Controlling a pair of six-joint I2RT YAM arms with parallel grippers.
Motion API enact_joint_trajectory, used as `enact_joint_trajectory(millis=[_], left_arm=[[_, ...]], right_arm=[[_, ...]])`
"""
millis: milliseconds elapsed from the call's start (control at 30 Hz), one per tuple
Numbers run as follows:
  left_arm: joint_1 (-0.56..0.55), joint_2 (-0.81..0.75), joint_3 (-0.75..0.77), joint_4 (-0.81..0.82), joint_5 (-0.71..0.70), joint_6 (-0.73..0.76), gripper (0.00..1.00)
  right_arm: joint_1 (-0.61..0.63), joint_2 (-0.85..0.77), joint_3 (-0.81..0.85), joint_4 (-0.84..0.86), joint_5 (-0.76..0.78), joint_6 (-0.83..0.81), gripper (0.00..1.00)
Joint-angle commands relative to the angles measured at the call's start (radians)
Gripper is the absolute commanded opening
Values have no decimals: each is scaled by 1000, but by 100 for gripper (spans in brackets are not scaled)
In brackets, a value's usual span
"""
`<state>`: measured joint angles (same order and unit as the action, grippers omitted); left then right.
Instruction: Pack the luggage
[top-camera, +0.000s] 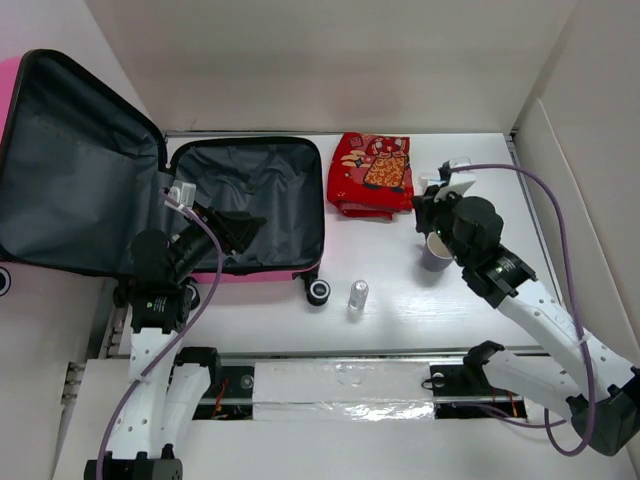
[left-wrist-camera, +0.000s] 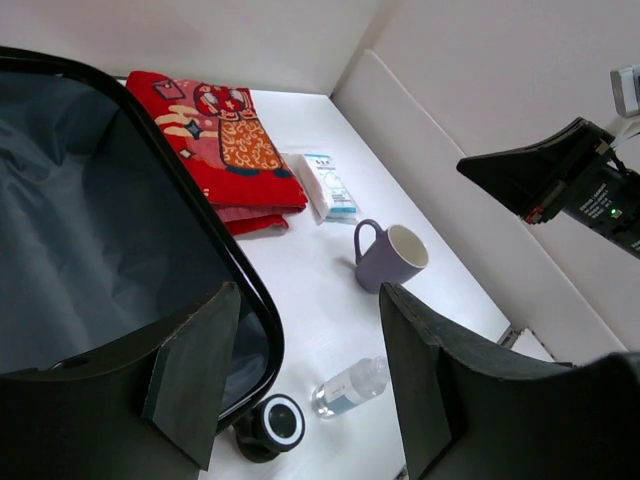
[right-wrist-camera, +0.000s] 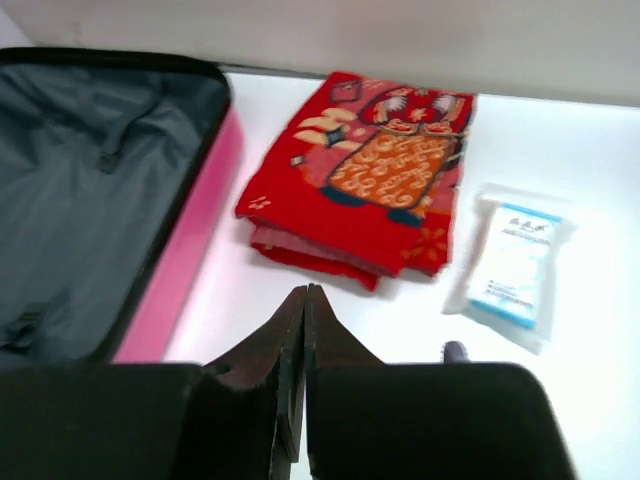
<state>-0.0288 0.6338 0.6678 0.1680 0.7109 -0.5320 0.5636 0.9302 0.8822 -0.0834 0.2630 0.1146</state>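
Note:
The luggage (top-camera: 245, 205) is a hot-pink suitcase lying open at the back left, its dark grey lined lid (top-camera: 75, 165) tilted up to the left. My left gripper (top-camera: 243, 228) is open and empty above the case's near right part. In the left wrist view (left-wrist-camera: 310, 370) its jaws stand wide apart over the case rim (left-wrist-camera: 255, 300) and the white table. My right gripper (top-camera: 422, 205) is shut and empty, above the table between a red folded cloth (top-camera: 370, 173) and a purple mug (top-camera: 437, 250). In the right wrist view (right-wrist-camera: 303, 300) its jaws are pressed together just in front of the cloth (right-wrist-camera: 375, 170).
A small clear bottle (top-camera: 357, 295) stands upright near the case's black wheel (top-camera: 319, 291). A tissue pack (right-wrist-camera: 515, 262) lies right of the cloth. White walls close the back and right side. The right arm (left-wrist-camera: 580, 180) shows in the left wrist view.

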Motion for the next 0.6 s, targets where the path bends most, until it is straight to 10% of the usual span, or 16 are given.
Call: enact_joint_trajectory(millis=[0, 133, 267, 367, 567], left_arm=[[-3, -3, 35, 8, 19, 32, 56], [-3, 6, 35, 1, 33, 24, 54], [-3, 27, 30, 34, 45, 12, 52], [-3, 26, 32, 33, 56, 15, 51], [-3, 14, 33, 25, 39, 27, 55]], right_arm=[[15, 10, -23, -44, -157, -12, 0], [119, -14, -25, -87, -248, -65, 0], [248, -42, 8, -142, -225, -79, 75], [327, -50, 6, -187, -144, -89, 100], [406, -51, -107, -228, 18, 8, 100]])
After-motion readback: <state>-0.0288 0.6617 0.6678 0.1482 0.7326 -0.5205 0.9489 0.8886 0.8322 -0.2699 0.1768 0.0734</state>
